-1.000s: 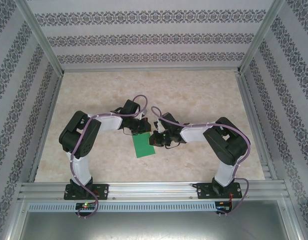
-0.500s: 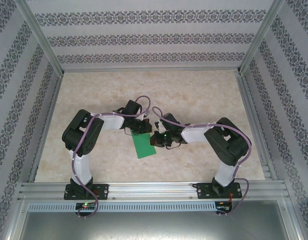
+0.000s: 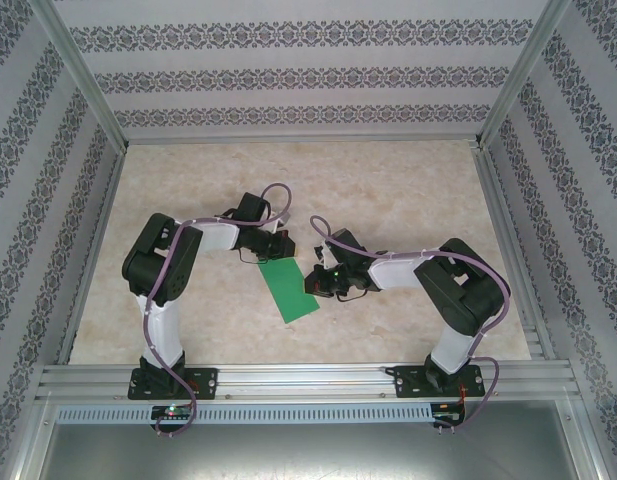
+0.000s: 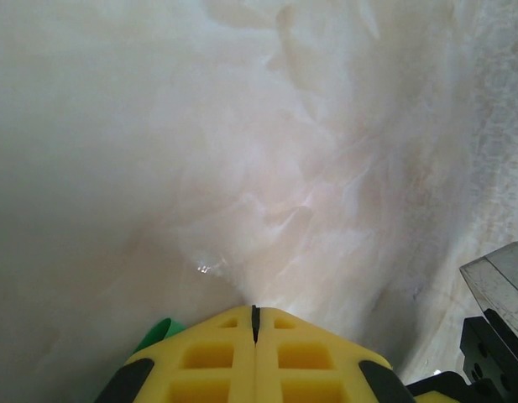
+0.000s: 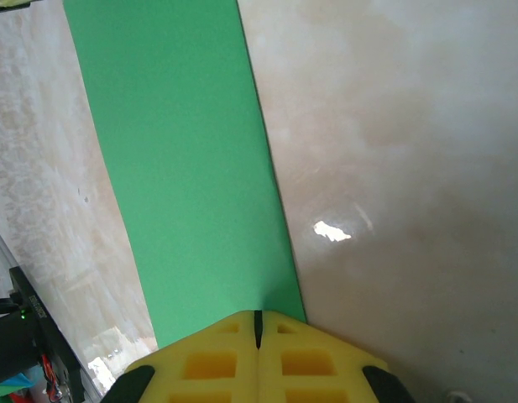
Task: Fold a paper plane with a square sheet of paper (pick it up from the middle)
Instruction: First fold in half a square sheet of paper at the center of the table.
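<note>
Two arms crowd the square sheet of paper [image 3: 291, 290], which lies near the middle of the table [image 3: 408, 190] as a narrow green rectangle, seemingly doubled over. The left gripper [image 3: 275, 247] sits at the sheet's far corner with its fingers clenched together, a sliver of green showing beside them in the left wrist view. The right gripper [image 3: 318, 283] meets the sheet's right edge, its yellow fingers likewise pressed tight, and the green strip runs away from their tips. Whether either tip pinches the paper or merely presses on it cannot be told. The risk from here is that a sideways drag by either closed tip could skew the layers, crumple the thin paper or set a crooked crease that spoils every fold to come.
</note>
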Controlling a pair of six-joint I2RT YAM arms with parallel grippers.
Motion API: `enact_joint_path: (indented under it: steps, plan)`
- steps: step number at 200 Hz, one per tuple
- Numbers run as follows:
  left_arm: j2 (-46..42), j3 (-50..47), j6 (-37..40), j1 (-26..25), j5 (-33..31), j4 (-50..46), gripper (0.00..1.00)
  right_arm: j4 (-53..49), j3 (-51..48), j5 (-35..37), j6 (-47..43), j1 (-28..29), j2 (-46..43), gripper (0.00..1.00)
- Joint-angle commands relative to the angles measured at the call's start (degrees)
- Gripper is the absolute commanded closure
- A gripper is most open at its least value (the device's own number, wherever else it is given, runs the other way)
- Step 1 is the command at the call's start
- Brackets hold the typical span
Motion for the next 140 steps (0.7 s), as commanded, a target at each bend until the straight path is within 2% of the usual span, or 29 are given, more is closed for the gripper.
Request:
enact_joint_path:
  steps: [1,47,84,110,140]
  plan:
    - [2.12,0.86,3.15,4.13,-8.16,2.02,1.00,-9.77,-3.34,0.47,-0.57,0.54,1.35,1.00]
    - [2.44,0.09,1.19,7.86,-6.84,6.81,1.00,-8.96,-3.81,0.65,-0.15,0.61,1.33,1.00]
    - [-0.30,1.68,0.68,8.32,-5.69,6.06,1.00,-8.66,-3.16,0.78,-0.02,0.83,1.19,1.00]
    - [-3.87,-0.07,-0.92,6.86,-4.58,6.78,1.00,-8.54,-2.45,1.14,0.16,0.96,1.33,1.00]
    - [-6.54,-3.13,-1.39,2.18,-5.34,6.19,1.00,-8.41,-1.97,1.23,0.33,1.05,1.70,1.00]
